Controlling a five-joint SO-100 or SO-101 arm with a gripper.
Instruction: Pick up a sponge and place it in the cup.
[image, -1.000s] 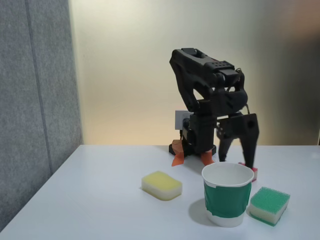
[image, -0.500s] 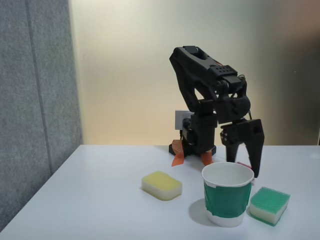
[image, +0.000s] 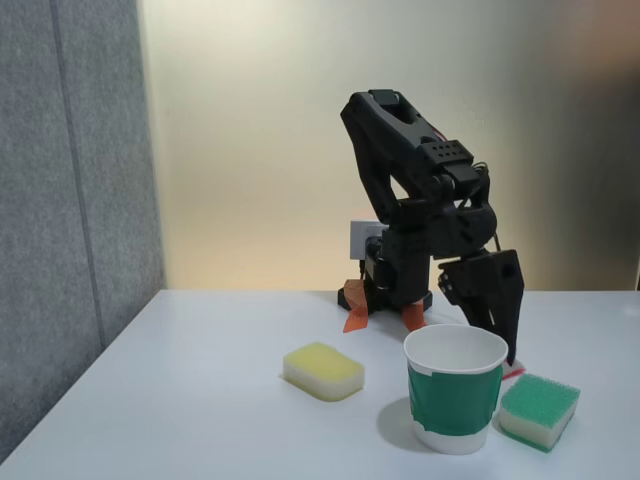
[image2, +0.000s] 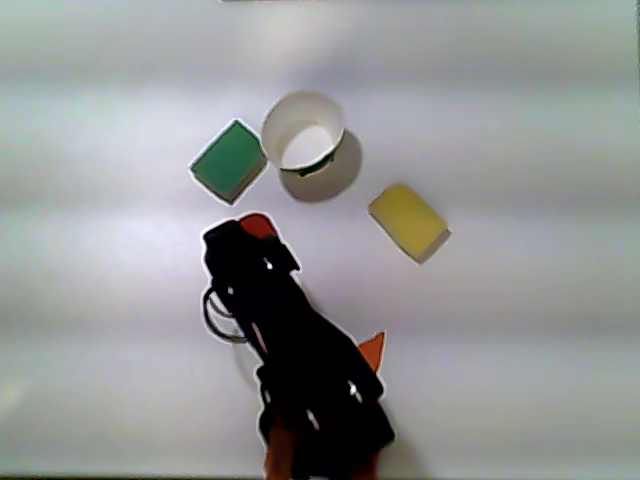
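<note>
The red-pink sponge lies on the white table, mostly covered by my gripper in the other view. In the fixed view just a pink sliver of the sponge shows, behind the cup and the green sponge. My gripper is down at the table behind the cup. Its jaws are closed on the sponge, and one finger is partly hidden by the cup's rim. The cup, white with a dark green band, stands upright and empty.
A green-topped sponge lies right of the cup in the fixed view. A yellow sponge lies to the cup's left. The arm's base stands at the back of the table, with a grey panel along the left edge.
The gripper has come down and shifted right behind the cup, dropping over the red-pink sponge. The sponges and the cup have not moved.
</note>
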